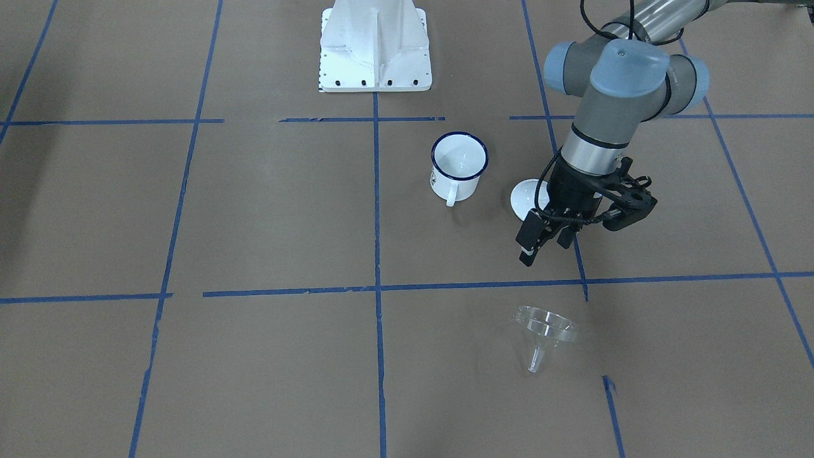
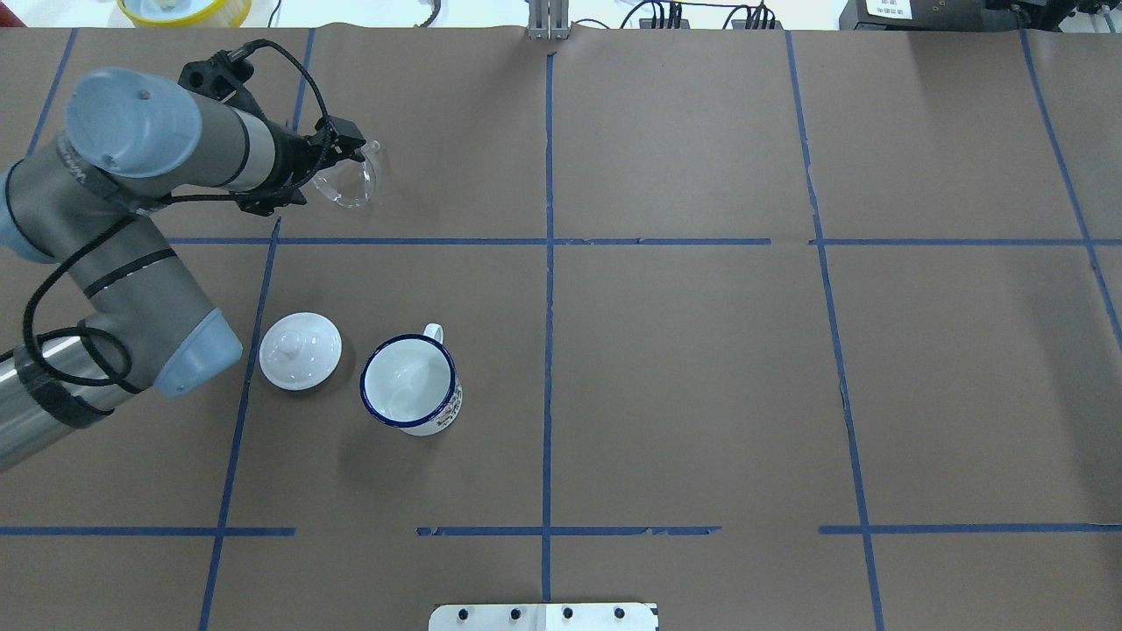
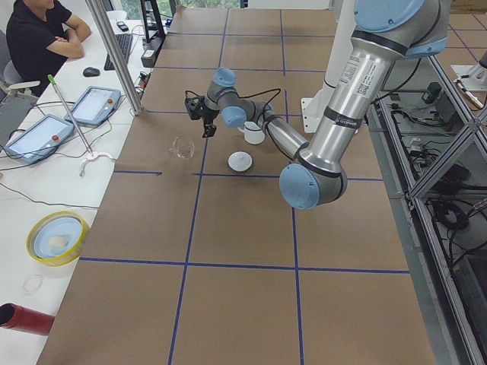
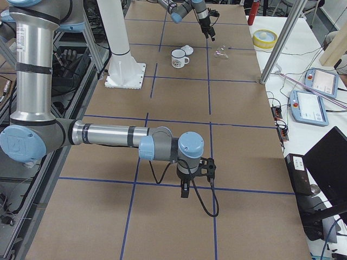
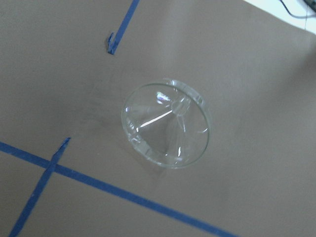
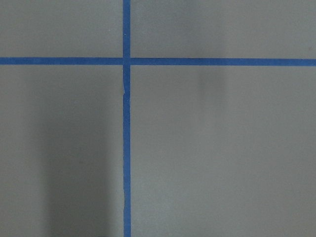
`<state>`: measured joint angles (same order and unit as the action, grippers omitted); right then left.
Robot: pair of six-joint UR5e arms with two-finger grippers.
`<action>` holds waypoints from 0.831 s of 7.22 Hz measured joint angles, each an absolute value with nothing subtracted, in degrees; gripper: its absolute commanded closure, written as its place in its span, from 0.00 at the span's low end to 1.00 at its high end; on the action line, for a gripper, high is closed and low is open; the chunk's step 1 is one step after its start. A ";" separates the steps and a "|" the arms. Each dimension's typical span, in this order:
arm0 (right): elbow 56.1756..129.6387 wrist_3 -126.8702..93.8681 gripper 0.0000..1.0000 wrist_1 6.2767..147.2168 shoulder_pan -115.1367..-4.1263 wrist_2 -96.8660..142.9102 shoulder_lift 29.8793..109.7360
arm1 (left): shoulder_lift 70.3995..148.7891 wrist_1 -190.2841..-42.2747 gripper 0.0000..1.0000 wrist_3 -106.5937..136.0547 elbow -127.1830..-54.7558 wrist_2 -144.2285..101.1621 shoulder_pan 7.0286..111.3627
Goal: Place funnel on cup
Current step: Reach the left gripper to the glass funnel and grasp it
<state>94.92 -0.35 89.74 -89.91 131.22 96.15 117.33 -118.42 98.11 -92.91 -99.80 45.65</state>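
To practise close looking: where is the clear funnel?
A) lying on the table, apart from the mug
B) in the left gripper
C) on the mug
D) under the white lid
A: the funnel lies on its side on the table, clear of the cup and the left gripper.

Table (image 2: 701,394) is covered in brown paper with a blue tape grid (image 2: 549,350) on it. The cup (image 2: 410,384) sits upright with a white lid (image 2: 300,350) just beside it, not touching. The funnel (image 1: 545,334) is well apart from both, tipped over on its side. There's also a white robot base (image 1: 375,48) standing at one edge.
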 measured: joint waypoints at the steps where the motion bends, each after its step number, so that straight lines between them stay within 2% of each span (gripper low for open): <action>1: 94.92 -0.35 0.00 89.74 -89.91 131.22 96.15 | 119.53 -122.92 0.00 104.71 -87.21 -95.44 44.83; 4: 94.92 -0.35 0.00 89.74 -89.91 131.22 96.15 | 123.63 -127.66 0.02 110.40 -77.91 -87.07 43.16; 5: 94.92 -0.35 0.00 89.74 -89.91 131.22 96.15 | 123.99 -129.41 0.27 110.55 -75.93 -86.41 43.05; 6: 94.92 -0.35 0.00 89.74 -89.91 131.22 96.15 | 124.27 -131.52 0.64 110.57 -73.80 -85.55 42.99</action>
